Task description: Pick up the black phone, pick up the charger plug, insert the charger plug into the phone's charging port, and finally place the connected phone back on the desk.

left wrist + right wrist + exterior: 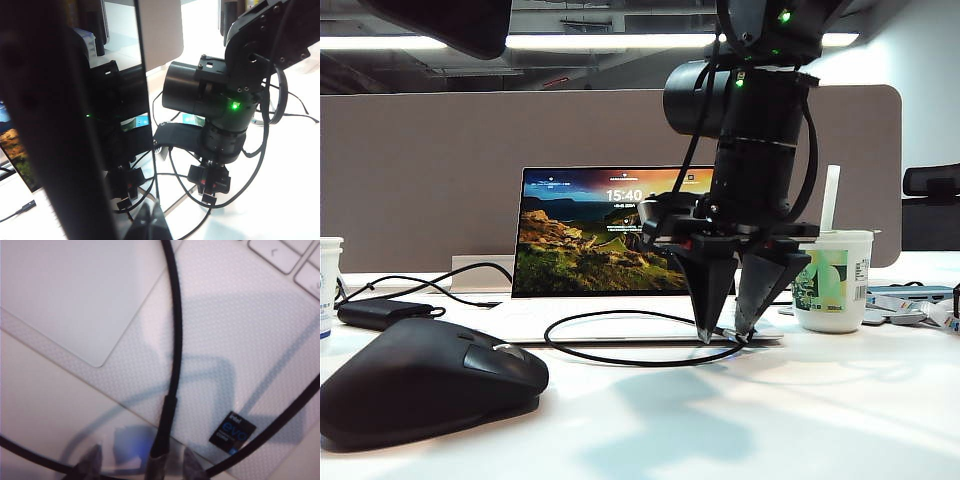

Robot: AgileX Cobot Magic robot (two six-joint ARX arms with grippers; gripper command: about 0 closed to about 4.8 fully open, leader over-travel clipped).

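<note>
A robot's right gripper (725, 333) reaches down to the front edge of an open white laptop (620, 318) on the desk (740, 420), its two dark fingers spread wide on either side of the end of a thin black cable (620, 357). The right wrist view shows the charger plug (161, 452) between the blurred fingertips (89, 463), lying at the laptop's palm-rest edge beside the trackpad (70, 290) and an Intel Evo sticker (232, 432); the jaws stand apart from the plug and are not yet closed on it. The cable loops over the desk in front of the laptop, whose screen shows a landscape and a clock. The black phone (75, 130) fills the near side of the left wrist view, standing tall and close to the lens, its glossy glass mirroring the right arm; the left gripper's fingertips show at the bottom centre of that view, its jaws pressed nearly shut. A black computer mouse (425, 385) sits in the left foreground of the exterior view, a small black power brick (382, 312) lies behind it, and a white cup with a straw (832, 282) stands to the right of the laptop
</note>
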